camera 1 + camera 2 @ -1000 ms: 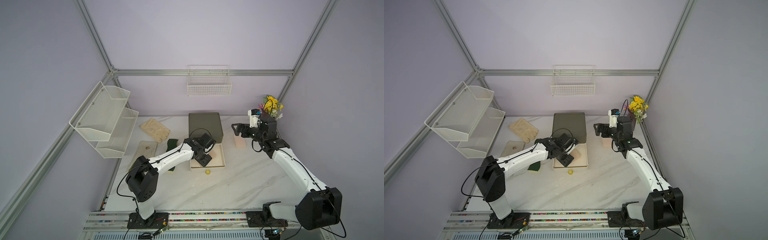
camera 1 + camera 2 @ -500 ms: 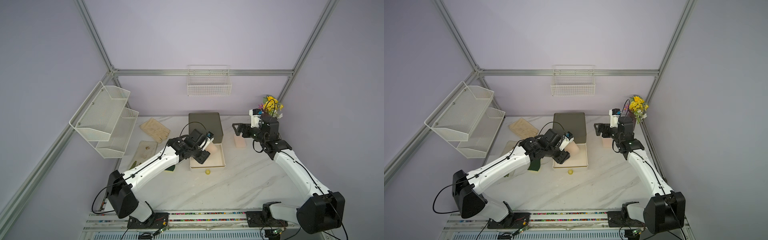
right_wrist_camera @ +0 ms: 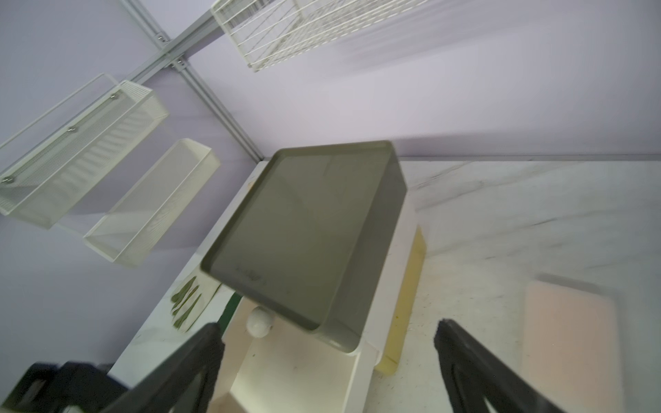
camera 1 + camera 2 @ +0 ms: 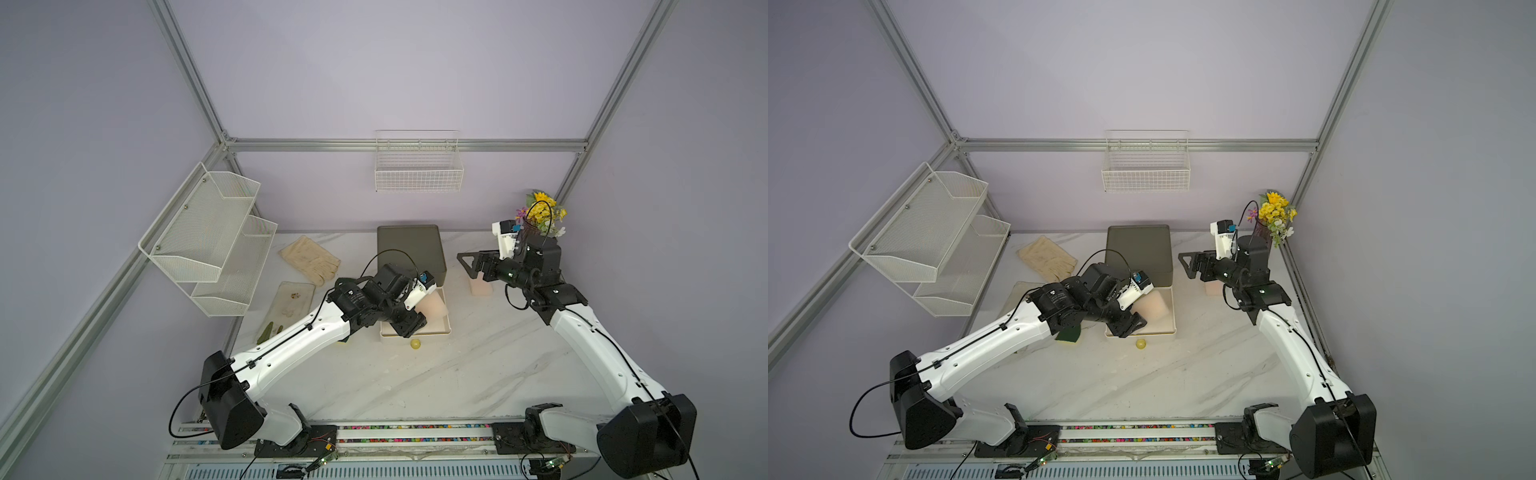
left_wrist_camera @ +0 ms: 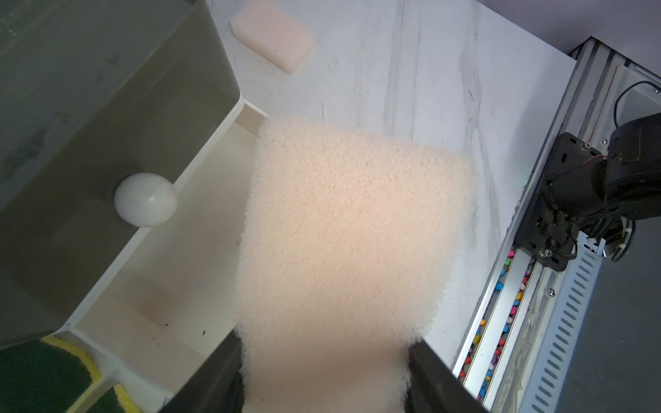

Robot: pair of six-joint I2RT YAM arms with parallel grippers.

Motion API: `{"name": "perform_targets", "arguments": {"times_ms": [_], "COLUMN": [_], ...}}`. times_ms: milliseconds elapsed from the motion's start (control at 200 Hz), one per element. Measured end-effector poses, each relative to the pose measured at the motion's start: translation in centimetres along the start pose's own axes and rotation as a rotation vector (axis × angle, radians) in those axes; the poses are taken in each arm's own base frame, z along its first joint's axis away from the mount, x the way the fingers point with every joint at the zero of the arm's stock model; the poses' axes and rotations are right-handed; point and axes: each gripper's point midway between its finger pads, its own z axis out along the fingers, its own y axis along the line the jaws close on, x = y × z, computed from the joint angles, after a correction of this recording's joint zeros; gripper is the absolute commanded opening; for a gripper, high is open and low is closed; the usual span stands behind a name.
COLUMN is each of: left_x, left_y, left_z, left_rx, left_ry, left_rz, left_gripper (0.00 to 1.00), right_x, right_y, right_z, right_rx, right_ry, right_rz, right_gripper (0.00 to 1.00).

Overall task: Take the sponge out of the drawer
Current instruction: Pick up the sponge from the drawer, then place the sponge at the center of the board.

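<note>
A pale peach sponge point(image 4: 434, 309) point(image 4: 1152, 307) point(image 5: 350, 232) hangs over the right side of the open white drawer point(image 4: 444, 330) point(image 4: 1171, 328) point(image 5: 171, 271), clear of its floor. My left gripper point(image 4: 424, 309) point(image 5: 325, 343) is shut on it, a black finger pressed against each side. The drawer sticks out of an olive cabinet point(image 4: 409, 249) point(image 3: 304, 229). My right gripper point(image 4: 473, 266) point(image 4: 1192, 266) point(image 3: 329, 327) stands open in the air to the right of the cabinet, holding nothing.
A second pink sponge point(image 4: 481, 286) point(image 5: 273, 43) point(image 3: 568, 332) lies on the table under the right gripper. A green-and-yellow sponge point(image 4: 1068, 334) lies left of the drawer, a small yellow ball point(image 4: 415, 343) in front. A glove point(image 4: 309, 259), leaf tray point(image 4: 286, 307), wire shelves point(image 4: 208, 237) and flowers point(image 4: 540, 216) line the edges.
The left arm has swung its elbow out to the left and brought the sponge up out of the drawer. The right arm has hardly moved.
</note>
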Motion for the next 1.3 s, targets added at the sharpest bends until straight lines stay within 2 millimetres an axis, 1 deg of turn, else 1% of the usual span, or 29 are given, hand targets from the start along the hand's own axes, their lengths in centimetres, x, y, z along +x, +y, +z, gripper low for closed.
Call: {"name": "perform_targets", "arguments": {"times_ms": [80, 210, 300, 365, 460, 520, 580, 665, 790, 890, 975, 1125, 1300], "left_x": [0.8, 1.6, 2.5, 3.5, 4.9, 5.6, 6.0, 6.4, 6.5, 6.6, 6.5, 6.3, 6.0], "left_y": [-0.1, -0.6, -0.7, -0.6, -0.6, -0.7, -1.0, -1.4, -1.9, -2.2, -2.4, -2.7, -2.8], "left_z": [-0.3, -1.8, -2.9, -3.5, -4.3, -4.7, -5.1, -5.5, -5.4, -5.2, -5.0, -4.9, -4.8], "left_rx": [0.004, 0.026, 0.041, 0.047, 0.053, 0.057, 0.067, 0.082, 0.109, 0.128, 0.143, 0.163, 0.170], "left_ry": [0.014, 0.015, 0.015, 0.019, 0.022, 0.020, 0.011, -0.007, -0.020, -0.023, -0.031, -0.039, -0.049], "left_rz": [0.025, 0.068, 0.088, 0.095, 0.107, 0.119, 0.130, 0.148, 0.163, 0.174, 0.183, 0.194, 0.203], "left_gripper": [0.64, 0.64, 0.64, 0.65, 0.65, 0.65, 0.65, 0.65, 0.64, 0.63, 0.63, 0.63, 0.63], "right_x": [0.7, 1.7, 2.4, 2.6, 2.8, 3.0, 3.6, 5.2, 8.5, 10.7, 12.0, 13.2, 14.0], "right_y": [3.2, 8.2, 10.6, 11.7, 12.6, 12.8, 12.9, 12.6, 12.1, 12.3, 13.3, 15.0, 16.3], "right_z": [-0.1, -0.3, -0.7, -1.2, -2.4, -3.1, -3.5, -3.4, -2.2, -2.2, -2.9, -3.8, -4.3], "right_rx": [-0.087, -0.208, -0.269, -0.298, -0.326, -0.331, -0.336, -0.344, -0.386, -0.440, -0.507, -0.610, -0.695], "right_ry": [0.017, 0.030, 0.034, 0.027, 0.011, 0.002, 0.011, 0.071, 0.220, 0.292, 0.312, 0.326, 0.338], "right_rz": [-0.038, -0.144, -0.235, -0.314, -0.445, -0.526, -0.619, -0.737, -0.864, -0.931, -0.986, -1.033, -1.009], "right_gripper": [0.96, 0.96, 0.97, 0.97, 0.97, 0.97, 0.97, 0.97, 0.97, 0.97, 0.97, 0.97, 0.97]}}
